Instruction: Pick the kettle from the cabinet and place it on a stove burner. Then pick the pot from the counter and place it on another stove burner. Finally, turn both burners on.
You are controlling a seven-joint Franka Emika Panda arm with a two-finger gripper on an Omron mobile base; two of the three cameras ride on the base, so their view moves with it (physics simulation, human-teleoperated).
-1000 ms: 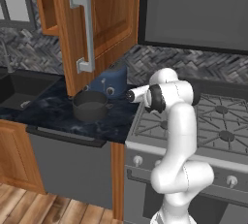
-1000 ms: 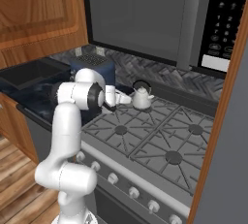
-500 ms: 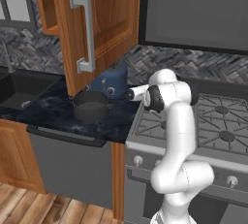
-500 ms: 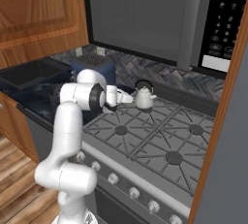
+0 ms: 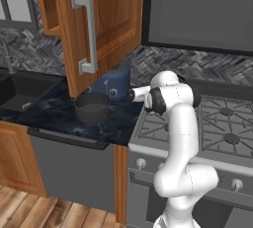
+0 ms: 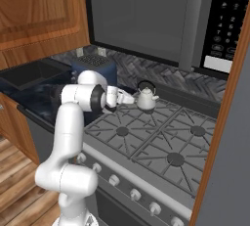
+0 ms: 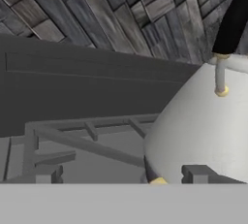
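Kettle [image 6: 145,98] seemingly just beyond fingers [image 6: 131,99].

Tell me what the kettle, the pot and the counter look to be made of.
Kettle: smooth white body, likely enamel or ceramic, with a thin black handle and a flat, even sheen.
Pot: dark grey metal by its look, dull finish, thin rim.
Counter: polished stone, probably marble or granite, blue-black with pale veins.
All rendered, so these are only impressions.
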